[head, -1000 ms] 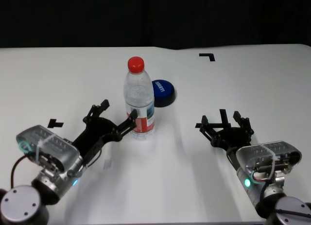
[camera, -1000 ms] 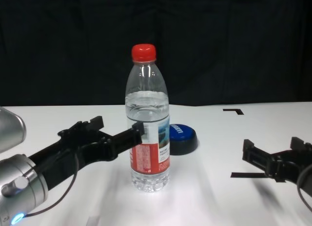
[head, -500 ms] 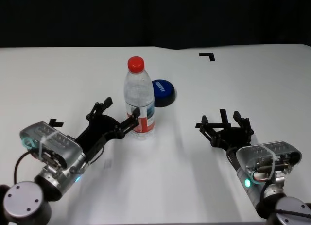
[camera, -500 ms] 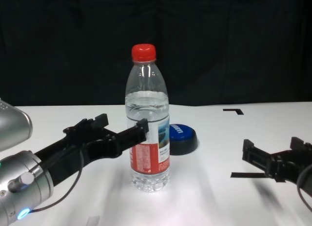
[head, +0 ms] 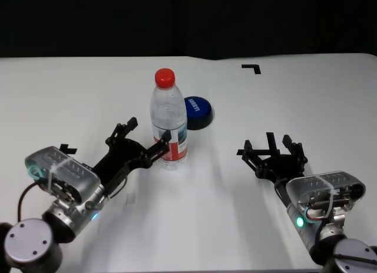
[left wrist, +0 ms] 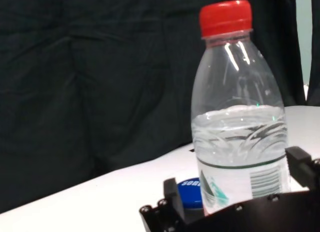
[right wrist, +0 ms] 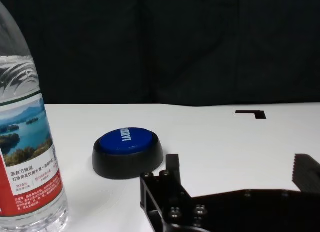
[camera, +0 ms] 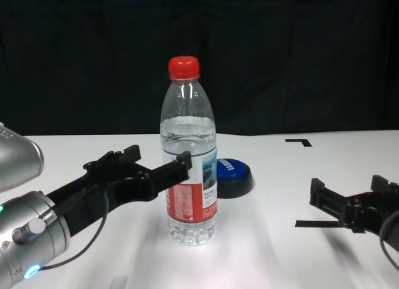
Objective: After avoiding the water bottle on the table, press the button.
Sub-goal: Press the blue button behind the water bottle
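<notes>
Head view: vs 1 s ago the left gripper (head: pixel 144 138) has crept forward and a bit toward the bottle (head: pixel 169 121); since 0.5 s ago it's barely budged. Its fingers are spread wide, not gripping anything, and one fingertip (head: pixel 165 137) sits right at the bottle's label, looks like touching but can't be sure. The left arm comes in from the near left corner, angled up toward the middle. Bottle stands upright mid table (head: pixel 88 90), and the button (head: pixel 197 111) is just behind it on the robot's right side. Right gripper (head: pixel 273 149) hasn't moved, parked on the near right, fingers apart, nothing in them, well away from bottle and button.

Left wrist view: bottle (left wrist: pixel 239 117) fills the frame up close, red cap on top, water about halfway. Button (left wrist: pixel 192 199) peeks out low behind it.

Right wrist view: button (right wrist: pixel 128 151) sits flat on the table, bottle (right wrist: pixel 27 142) just beside it, not touching.

Chest view: left gripper (camera: pixel 157 165) reaches in low and nearly level, fingertip at label height, further along than 1 s ago. Bottle (camera: pixel 189 164) is upright, same spot. Button (camera: pixel 233 176) behind it. Right gripper (camera: pixel 354 201) is low at the right, same as before.
</notes>
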